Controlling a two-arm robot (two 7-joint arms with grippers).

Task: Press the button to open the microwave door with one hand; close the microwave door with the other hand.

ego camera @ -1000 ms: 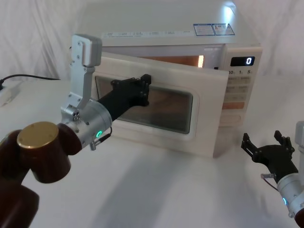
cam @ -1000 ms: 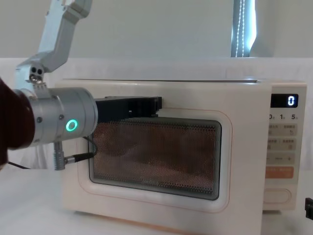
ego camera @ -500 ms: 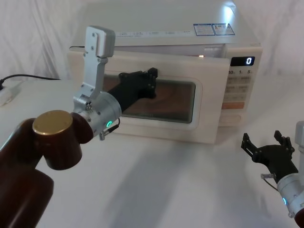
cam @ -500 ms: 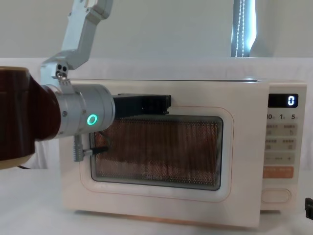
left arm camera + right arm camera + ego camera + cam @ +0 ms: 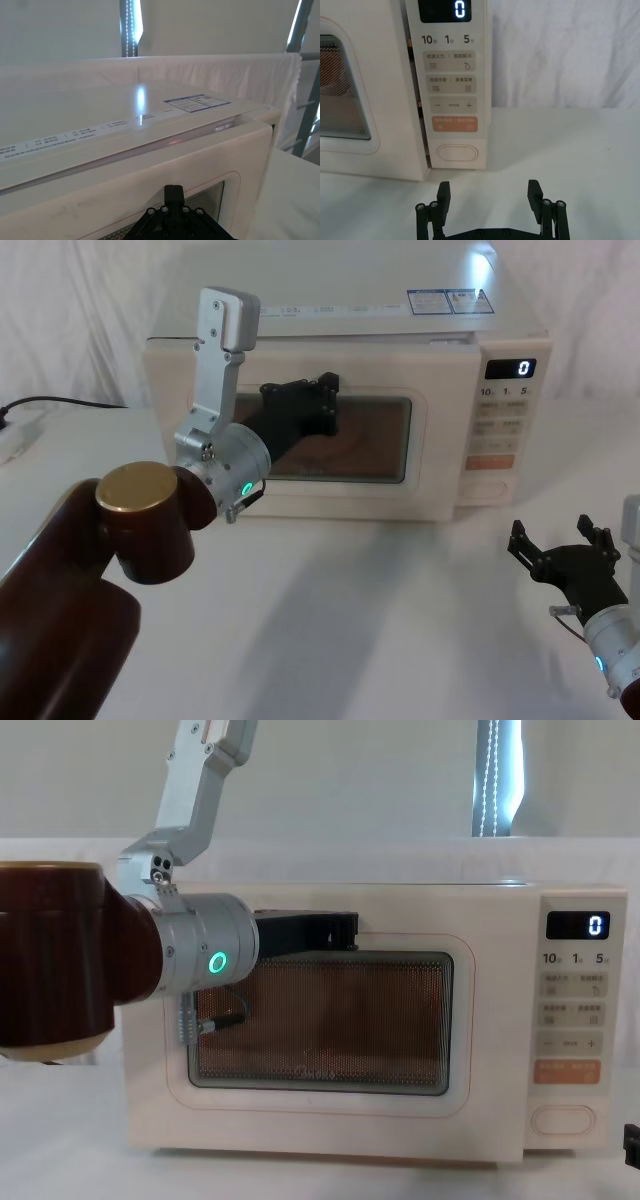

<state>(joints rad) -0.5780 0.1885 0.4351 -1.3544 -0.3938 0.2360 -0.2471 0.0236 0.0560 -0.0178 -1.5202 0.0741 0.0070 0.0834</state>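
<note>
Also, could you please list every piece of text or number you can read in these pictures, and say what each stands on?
"0": lit dark display atop the cream microwave control panel.
"10", "1", "5": timer row under the display; small characters beside them read "秒", "分", "分".
"−", "+": beige key.
Other beige keys and orange rectangular key: characters too small.
Blue-edged stickers on the microwave top: unreadable.

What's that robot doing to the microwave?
It is pushing the microwave door shut. The left end effector is pressed against the top of the door's window, and the door now sits only slightly ajar, where a second ago it stood wider open. The right end effector waits low over the table with its fingers open, in front of the wide cream button and not touching it. The display reads 0.
</note>
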